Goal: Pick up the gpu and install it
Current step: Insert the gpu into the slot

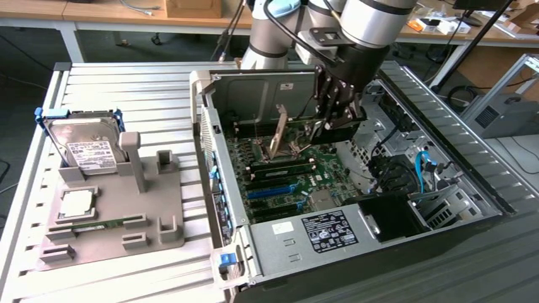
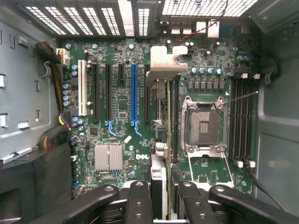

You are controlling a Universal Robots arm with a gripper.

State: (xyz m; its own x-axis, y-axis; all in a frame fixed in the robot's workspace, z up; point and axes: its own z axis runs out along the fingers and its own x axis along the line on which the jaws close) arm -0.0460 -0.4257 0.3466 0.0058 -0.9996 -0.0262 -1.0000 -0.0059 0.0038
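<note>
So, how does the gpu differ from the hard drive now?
The gpu is gripped by the gripper inside the open computer case; the hard drive stands in the grey holder outside it. The gpu is a thin board with a silver bracket; the hard drive is a thicker silver box with a white label. Both stand on edge.

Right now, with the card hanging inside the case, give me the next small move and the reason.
Probably a slow, short descent, checking alignment on the way. The pincer grips the gpu edge-on above the motherboard, not yet seated. Its silver bracket faces the rear vents, and the card hangs between the blue slot and the CPU socket.
</note>
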